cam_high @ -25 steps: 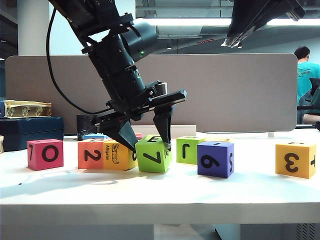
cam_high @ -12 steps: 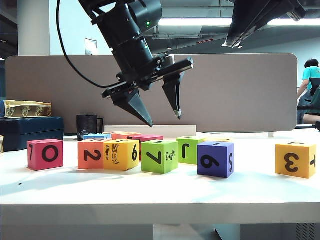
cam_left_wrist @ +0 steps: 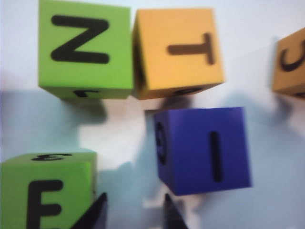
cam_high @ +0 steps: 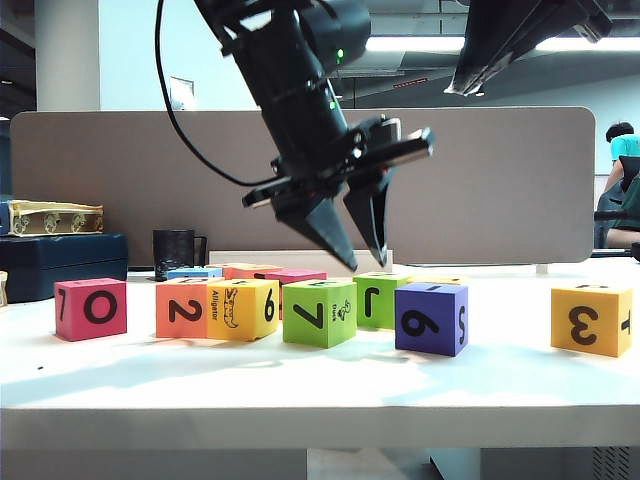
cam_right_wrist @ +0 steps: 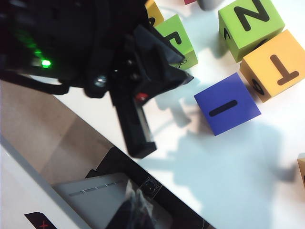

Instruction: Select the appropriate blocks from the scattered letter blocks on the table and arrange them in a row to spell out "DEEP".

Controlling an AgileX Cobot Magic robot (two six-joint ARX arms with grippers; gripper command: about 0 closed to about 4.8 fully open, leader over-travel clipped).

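- Lifting clear of the lime green 7 block (cam_high: 319, 313), which it was straddling a second ago, the left gripper (cam_high: 352, 262) is now hanging above the row, toward 1 o'clock of that block, its fingers narrowing and holding nothing.
- Sitting in the front row on the table (cam_high: 320, 385), from 9 o'clock to 3 o'clock, are six cubes: pink 0 block (cam_high: 91, 309), orange 2 block (cam_high: 181, 309), yellow Alligator block (cam_high: 241, 309), the lime green one, purple 6 block (cam_high: 431, 318), and yellow-orange 3 block (cam_high: 591, 319) well apart at far right.
- Judging the step: three cubes are lining up; the lime green 7 block is being nudged up against the row next, and the 3 block calls for a long reach toward 3 o'clock.
- Lying behind are a second green block (cam_high: 378, 298) and low pink, orange and blue ones, partly hidden.
- Hanging high at 1 o'clock, the right gripper (cam_high: 466, 86) is keeping its fingers shut and empty.
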